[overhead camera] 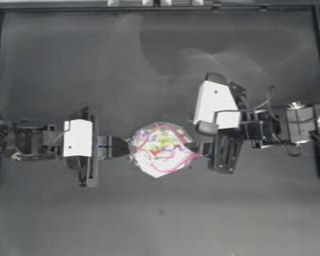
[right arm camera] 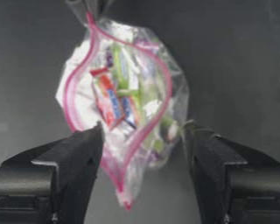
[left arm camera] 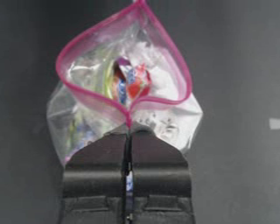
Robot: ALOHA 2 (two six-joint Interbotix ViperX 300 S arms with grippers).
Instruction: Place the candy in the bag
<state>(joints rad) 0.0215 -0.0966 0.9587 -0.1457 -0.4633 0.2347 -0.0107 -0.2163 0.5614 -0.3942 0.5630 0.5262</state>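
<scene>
Pink seal strip of the bag (overhead camera: 160, 149) gapes in a leaf shape near the middle of the table (overhead camera: 156, 60), mouth held up and open. Left gripper (overhead camera: 122, 148) comes in from the left w/ jaws pressed together on one end of the strip; left wrist view shows the pinch right at the fold of the rim (left arm camera: 129, 114). Right gripper (overhead camera: 206, 145) sits at the bag's other side, jaws spread wide either side of the plastic, holding nothing as far as I can see. In right wrist view the bag (right arm camera: 127, 109) hangs between its two dark jaws, not clamped.

Candy (right arm camera: 109, 101): red-and-white wrapper w/ blue lettering, already inside the bag, lying among green and other coloured sweets. Also seen through the mouth from the left wrist (left arm camera: 132, 82). So the drop looks done, judging by where it lies.

Risks from here:
- Bag hangs from one pinch only. If the left jaws slip or let go, the bag would likely flop over w/ the mouth open, and the candy plus other sweets could spill onto the table.
- Right jaws straddle thin plastic; pulling back crooked could snag the rim and tug the bag out of the left pinch.
- Seal not closed, so any tilt risks contents coming out.

Count: 1 bag, 1 red-and-white candy clearly told apart, 2 grippers. Other sweets: several, too jumbled to count.
</scene>
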